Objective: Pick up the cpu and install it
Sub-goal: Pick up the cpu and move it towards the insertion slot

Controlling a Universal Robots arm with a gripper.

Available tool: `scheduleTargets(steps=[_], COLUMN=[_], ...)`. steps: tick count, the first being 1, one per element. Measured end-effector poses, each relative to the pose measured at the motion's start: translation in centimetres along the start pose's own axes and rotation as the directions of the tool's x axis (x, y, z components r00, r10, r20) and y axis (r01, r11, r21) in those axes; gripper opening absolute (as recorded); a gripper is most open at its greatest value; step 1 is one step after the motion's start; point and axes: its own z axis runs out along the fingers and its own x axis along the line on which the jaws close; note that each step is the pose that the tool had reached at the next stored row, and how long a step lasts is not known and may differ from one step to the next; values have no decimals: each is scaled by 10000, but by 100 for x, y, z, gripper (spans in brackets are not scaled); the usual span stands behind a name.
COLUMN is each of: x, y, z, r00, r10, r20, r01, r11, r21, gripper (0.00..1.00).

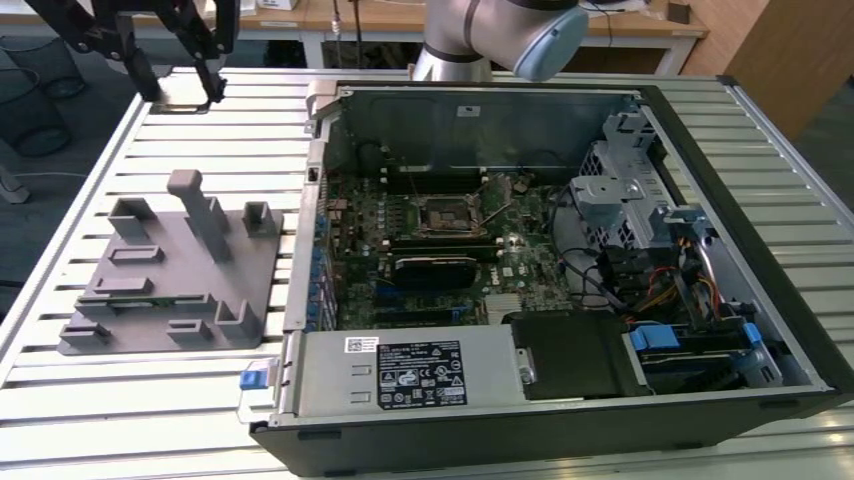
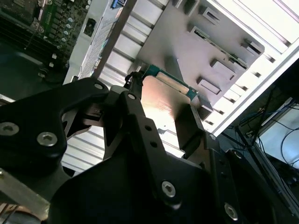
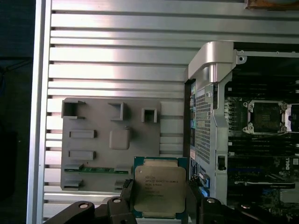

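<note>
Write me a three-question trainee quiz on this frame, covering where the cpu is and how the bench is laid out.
1. True or false: the cpu is seated in the motherboard socket.
2. In the first wrist view, what lies behind the cpu? A) the grey tray B) a keyboard C) a fan
3. Fill in: in the exterior view, the tray sits to the ___ of the open computer case.
Key: 1 false, the gripper is shut on it, away from the socket; 2 A; 3 left.
</note>
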Motion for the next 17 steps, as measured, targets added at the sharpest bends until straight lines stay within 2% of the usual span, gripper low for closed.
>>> scheduleTargets(steps=[4,17], x=[-48,-128], y=[-1,-1], z=[1,1], r00=[10000,10000], r10=[0,0], r20=[1,1], r01=[0,0], r11=[10000,10000], r21=[-1,-1], gripper=[53,53])
